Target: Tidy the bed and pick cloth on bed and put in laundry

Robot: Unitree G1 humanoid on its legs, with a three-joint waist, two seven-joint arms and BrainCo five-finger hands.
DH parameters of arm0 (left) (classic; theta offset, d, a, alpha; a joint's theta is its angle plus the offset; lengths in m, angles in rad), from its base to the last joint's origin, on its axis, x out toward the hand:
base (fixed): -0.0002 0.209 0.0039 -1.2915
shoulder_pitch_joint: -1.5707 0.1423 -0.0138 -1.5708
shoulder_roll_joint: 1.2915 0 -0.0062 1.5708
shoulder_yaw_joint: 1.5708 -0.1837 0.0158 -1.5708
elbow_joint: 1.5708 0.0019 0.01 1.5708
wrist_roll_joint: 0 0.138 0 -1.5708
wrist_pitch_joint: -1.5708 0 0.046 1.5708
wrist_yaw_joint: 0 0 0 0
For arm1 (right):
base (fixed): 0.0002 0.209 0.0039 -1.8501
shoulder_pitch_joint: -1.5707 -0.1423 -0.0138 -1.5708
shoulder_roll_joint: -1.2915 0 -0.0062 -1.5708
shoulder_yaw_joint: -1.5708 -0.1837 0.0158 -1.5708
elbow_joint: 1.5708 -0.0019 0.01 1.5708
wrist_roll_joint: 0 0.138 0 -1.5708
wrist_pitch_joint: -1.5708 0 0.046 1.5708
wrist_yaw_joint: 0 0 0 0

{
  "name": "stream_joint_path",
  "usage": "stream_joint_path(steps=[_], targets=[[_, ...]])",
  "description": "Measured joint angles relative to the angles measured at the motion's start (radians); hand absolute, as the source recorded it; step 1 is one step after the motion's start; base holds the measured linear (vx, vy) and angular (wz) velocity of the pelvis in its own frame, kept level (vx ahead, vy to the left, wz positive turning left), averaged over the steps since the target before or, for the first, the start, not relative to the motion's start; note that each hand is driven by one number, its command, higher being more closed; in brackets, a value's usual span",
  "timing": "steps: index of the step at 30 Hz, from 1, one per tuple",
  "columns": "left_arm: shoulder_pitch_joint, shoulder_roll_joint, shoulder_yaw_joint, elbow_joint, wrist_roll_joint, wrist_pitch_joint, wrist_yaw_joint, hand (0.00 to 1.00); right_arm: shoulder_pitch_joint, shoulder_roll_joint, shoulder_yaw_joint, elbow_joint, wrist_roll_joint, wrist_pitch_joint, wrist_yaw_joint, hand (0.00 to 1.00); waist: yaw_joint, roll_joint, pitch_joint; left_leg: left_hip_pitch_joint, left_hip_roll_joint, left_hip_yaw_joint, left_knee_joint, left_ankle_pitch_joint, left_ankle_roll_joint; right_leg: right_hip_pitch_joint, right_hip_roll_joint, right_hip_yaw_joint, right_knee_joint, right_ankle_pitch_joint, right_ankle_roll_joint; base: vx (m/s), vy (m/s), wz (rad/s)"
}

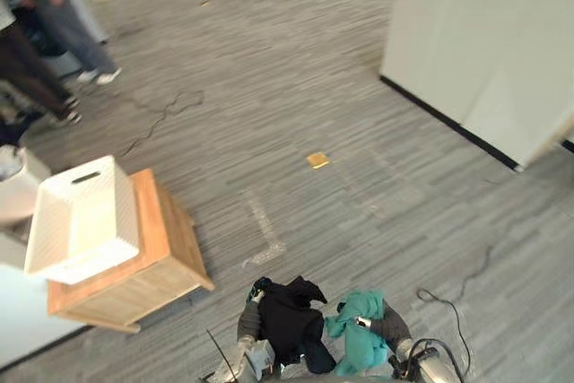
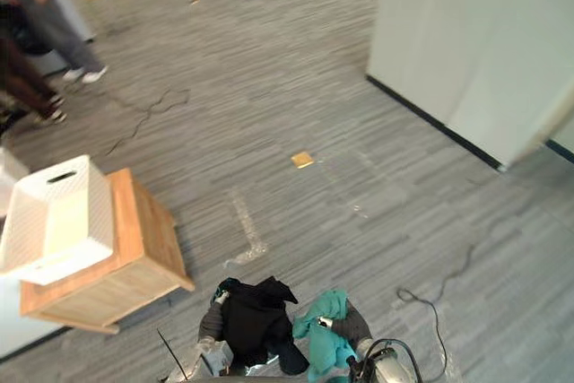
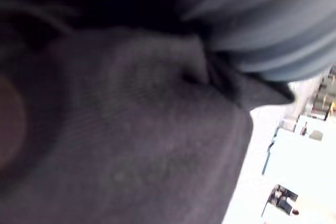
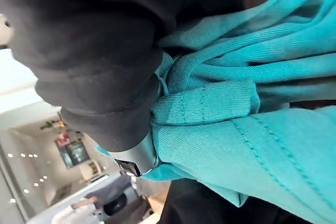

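The right robot hand point(image 1: 372, 322) is clenched on a bunched teal cloth point(image 1: 359, 345), well right of the white laundry basket point(image 1: 117, 213). Beside it, on the basket's side, the left robot hand point(image 1: 254, 302) grips a black cloth point(image 1: 287, 322). The two cloths touch. The basket stands on a wooden cabinet point(image 1: 166, 239).

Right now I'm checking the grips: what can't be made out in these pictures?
- Left robot hand: its fingertips, covered by the black cloth, left wrist view.
- Teal cloth: what garment it is; bunched in the right robot hand, right wrist view.
- People: cut off by the eye views' top-left edge.
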Motion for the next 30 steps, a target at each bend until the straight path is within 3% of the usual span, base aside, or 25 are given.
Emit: stream_joint_path(steps=[1,2,3,4,5,6,9,10,12,13,14,15,16,17,19,20,21,22,23,24,25,26,28,30], targets=[[0.007,-0.001,0.004,0.001,0.000,0.003,-0.001,1.00,0.000,0.002,0.000,0.003,0.006,0.007,-0.008,1.00,0.005,-0.006,-0.006,0.009,-0.008,0.004,-0.003,0.029,0.078,0.007,-0.007,-0.006,0.010,-0.019,0.007,0.42,0.010,0.77],[-0.005,-0.007,0.021,0.008,0.000,0.019,0.002,1.00,0.001,0.006,-0.004,0.010,0.017,0.022,-0.035,1.00,0.017,-0.046,-0.027,0.014,-0.063,-0.001,-0.006,0.002,0.097,0.009,-0.061,-0.021,0.061,-0.042,0.033,0.44,0.047,0.70],[-0.012,-0.025,0.031,0.040,0.010,0.021,0.000,1.00,0.002,0.002,-0.005,0.009,0.032,0.027,-0.067,1.00,0.019,-0.043,-0.050,0.011,-0.093,-0.040,-0.010,-0.027,0.106,-0.051,-0.119,-0.014,0.235,-0.042,0.037,0.55,0.109,0.94],[-0.021,-0.015,0.032,0.050,0.024,0.020,-0.002,1.00,-0.003,0.010,-0.013,0.008,0.049,0.027,-0.087,1.00,0.016,-0.041,-0.054,0.025,-0.119,-0.089,-0.010,-0.041,0.099,-0.132,-0.202,0.010,0.489,-0.022,0.006,0.46,0.114,0.95],[-0.026,-0.005,0.031,0.054,0.024,0.020,-0.002,1.00,-0.004,0.016,-0.018,0.008,0.058,0.027,-0.094,1.00,0.014,-0.052,-0.052,0.037,-0.135,-0.113,-0.014,-0.049,0.095,-0.187,-0.249,0.026,0.639,0.004,-0.049,0.49,0.098,1.32],[-0.036,0.016,0.030,0.062,0.024,0.020,-0.002,1.00,-0.006,0.040,-0.016,0.009,0.071,0.030,-0.106,1.00,-0.005,-0.086,-0.043,0.085,-0.174,-0.170,-0.028,-0.060,0.083,-0.286,-0.327,0.087,0.919,0.027,-0.107,0.40,0.030,1.18],[-0.037,0.048,0.032,0.072,0.027,0.016,0.003,1.00,0.018,0.071,-0.016,0.013,0.073,0.027,-0.125,1.00,-0.013,-0.080,-0.026,0.211,-0.188,-0.289,-0.060,-0.074,0.076,-0.408,-0.322,0.183,1.047,0.008,-0.124,0.49,-0.022,1.33],[-0.027,0.061,0.030,0.071,0.031,0.010,0.003,1.00,0.047,0.078,-0.011,0.014,0.074,0.010,-0.129,1.00,-0.026,-0.069,-0.022,0.279,-0.188,-0.369,-0.085,-0.084,0.060,-0.507,-0.288,0.249,0.982,-0.022,-0.115,0.51,-0.055,1.35],[-0.023,0.076,0.028,0.071,0.033,0.006,0.002,1.00,0.069,0.092,-0.012,0.014,0.076,-0.004,-0.129,1.00,-0.040,-0.070,-0.020,0.304,-0.186,-0.438,-0.086,-0.095,0.054,-0.587,-0.246,0.311,0.847,-0.036,-0.094,0.41,-0.070,1.30],[-0.023,0.086,0.027,0.071,0.034,0.006,0.001,1.00,0.080,0.102,-0.014,0.012,0.078,-0.035,-0.127,1.00,-0.046,-0.071,-0.020,0.313,-0.181,-0.482,-0.082,-0.109,0.044,-0.633,-0.199,0.366,0.671,-0.023,-0.071,0.37,-0.113,1.34],[-0.021,0.097,0.025,0.072,0.040,0.010,-0.002,1.00,0.080,0.110,-0.017,0.022,0.085,-0.061,-0.126,1.00,-0.054,-0.069,-0.018,0.318,-0.170,-0.536,-0.075,-0.124,0.020,-0.645,-0.141,0.436,0.414,0.036,-0.036,0.35,-0.132,1.40],[-0.019,0.105,0.023,0.072,0.051,0.012,-0.004,1.00,0.082,0.115,-0.021,0.025,0.095,-0.068,-0.126,1.00,-0.061,-0.072,-0.020,0.317,-0.168,-0.578,-0.065,-0.148,0.010,-0.649,-0.121,0.495,0.231,0.096,0.002,0.34,-0.185,1.44],[-0.017,0.117,0.018,0.073,0.058,0.012,-0.005,1.00,0.088,0.122,-0.026,0.026,0.103,-0.079,-0.123,1.00,-0.057,-0.090,-0.021,0.323,-0.183,-0.618,-0.047,-0.174,0.001,-0.684,-0.122,0.556,0.131,0.150,0.064,0.36,-0.237,1.11],[-0.016,0.121,0.020,0.071,0.059,0.011,-0.005,1.00,0.089,0.125,-0.027,0.026,0.103,-0.082,-0.123,1.00,-0.054,-0.097,-0.021,0.332,-0.189,-0.633,-0.039,-0.188,-0.005,-0.692,-0.126,0.570,0.114,0.163,0.075,0.38,-0.255,0.95],[0.006,0.128,0.021,0.071,0.062,0.000,-0.005,1.00,0.083,0.131,-0.021,0.043,0.103,-0.085,-0.121,1.00,-0.042,-0.101,-0.028,0.375,-0.186,-0.663,0.022,-0.270,-0.030,-0.676,-0.113,0.615,0.091,0.209,0.042,0.43,-0.288,0.60],[0.027,0.128,0.019,0.071,0.064,-0.010,-0.005,1.00,0.081,0.127,-0.017,0.043,0.103,-0.082,-0.119,1.00,-0.034,-0.087,-0.034,0.385,-0.169,-0.679,0.068,-0.322,-0.039,-0.665,-0.090,0.633,0.105,0.233,0.007,0.57,-0.397,0.50],[0.064,0.122,0.021,0.072,0.063,-0.009,-0.001,1.00,0.084,0.113,-0.012,0.042,0.103,-0.079,-0.120,1.00,-0.033,-0.050,-0.055,0.395,-0.121,-0.689,0.110,-0.378,-0.081,-0.633,-0.035,0.604,0.144,0.245,-0.029,0.54,-0.350,0.46],[0.098,0.118,0.032,0.068,0.055,-0.009,0.000,1.00,0.078,0.101,-0.004,0.044,0.102,-0.074,-0.120,1.00,-0.030,-0.043,-0.060,0.392,-0.099,-0.687,0.190,-0.382,-0.110,-0.605,-0.020,0.573,0.162,0.225,-0.046,0.55,-0.391,0.86],[0.097,0.120,0.054,0.070,0.034,-0.008,-0.004,1.00,0.063,0.088,-0.005,0.044,0.102,-0.071,-0.120,1.00,-0.043,-0.025,-0.046,0.265,-0.047,-0.617,0.469,-0.366,-0.147,-0.567,-0.016,0.533,0.177,0.260,-0.069,0.50,-0.381,1.21],[0.096,0.100,0.068,0.064,0.019,-0.010,-0.008,1.00,0.049,0.056,-0.018,0.039,0.101,-0.068,-0.119,1.00,-0.048,0.008,-0.030,0.151,0.064,-0.520,0.749,-0.240,-0.127,-0.501,0.016,0.485,0.160,0.265,-0.097,0.45,-0.381,1.25],[0.095,0.085,0.083,0.060,0.020,-0.017,-0.012,1.00,0.037,0.039,-0.020,0.042,0.099,-0.064,-0.119,1.00,-0.035,0.023,-0.012,0.112,0.120,-0.491,0.861,-0.113,-0.117,-0.450,0.030,0.471,0.142,0.250,-0.117,0.43,-0.327,0.83],[0.088,0.073,0.108,0.053,0.020,-0.024,-0.027,1.00,0.019,0.018,-0.025,0.047,0.092,-0.060,-0.119,1.00,-0.010,0.031,0.001,0.073,0.151,-0.470,0.939,-0.091,-0.114,-0.390,0.032,0.462,0.115,0.231,-0.130,0.43,-0.295,0.45],[0.088,0.075,0.110,0.032,0.020,-0.029,-0.052,1.00,-0.033,0.014,-0.066,0.053,0.091,-0.062,-0.116,1.00,-0.010,0.029,0.007,-0.008,0.146,-0.422,0.895,-0.157,-0.115,-0.313,0.009,0.431,0.071,0.196,-0.137,0.39,-0.271,0.39],[0.091,0.073,0.110,0.013,0.022,-0.039,-0.069,1.00,-0.074,0.018,-0.098,0.047,0.091,-0.064,-0.091,1.00,-0.009,0.022,0.008,-0.026,0.144,-0.245,0.597,-0.163,-0.133,-0.240,0.004,0.364,-0.003,0.175,-0.128,0.37,-0.244,0.51]])
